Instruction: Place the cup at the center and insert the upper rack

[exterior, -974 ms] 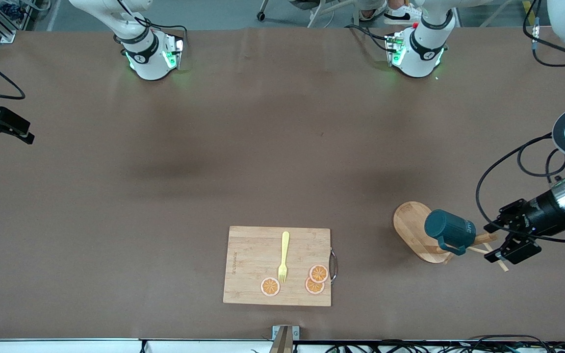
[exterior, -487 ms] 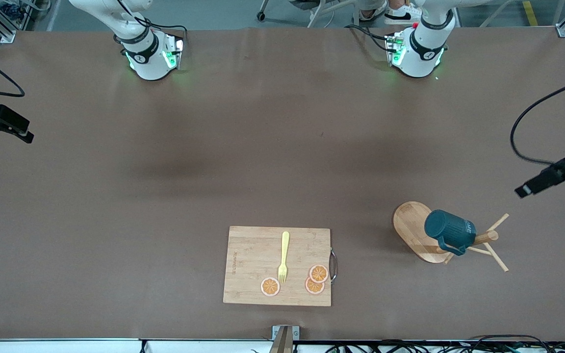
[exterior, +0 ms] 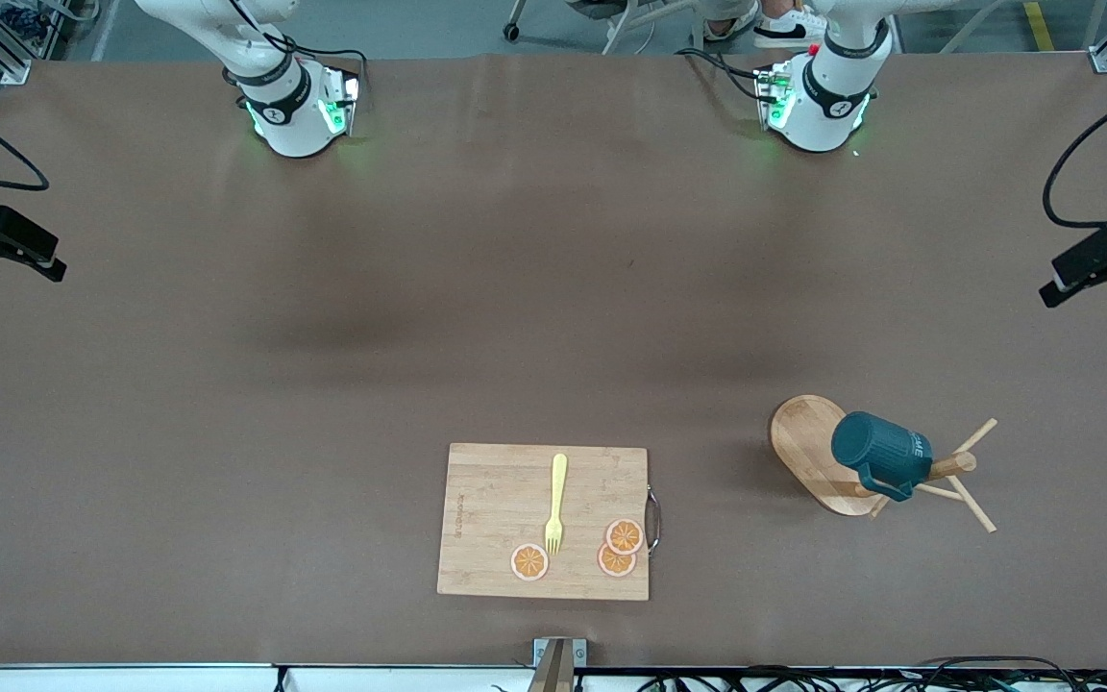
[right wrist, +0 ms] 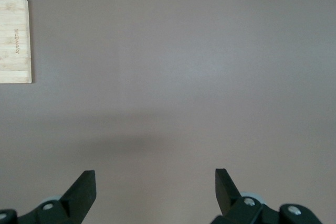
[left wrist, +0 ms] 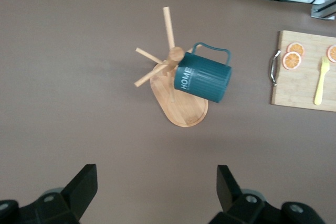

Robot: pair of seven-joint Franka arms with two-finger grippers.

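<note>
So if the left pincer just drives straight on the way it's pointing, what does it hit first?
Probably bare table. The open left pincer points down at the brown surface; the upper rack with the cup hanging on it sits just ahead of that line, though depth is hard to judge.

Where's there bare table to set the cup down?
Bare: the whole middle, farther from the camera than the board and rack, plus the strip between them. Crowded: the rack, where the cup hangs, and the board's fork and orange slices.

Dark teal cup (exterior: 880,452) with white "HOME" lettering, tilted, hanging by its handle on a peg, light wooden rack (exterior: 821,459) with oval base, central post, thin crossing pegs, standing toward the left arm's end of the bench
</note>
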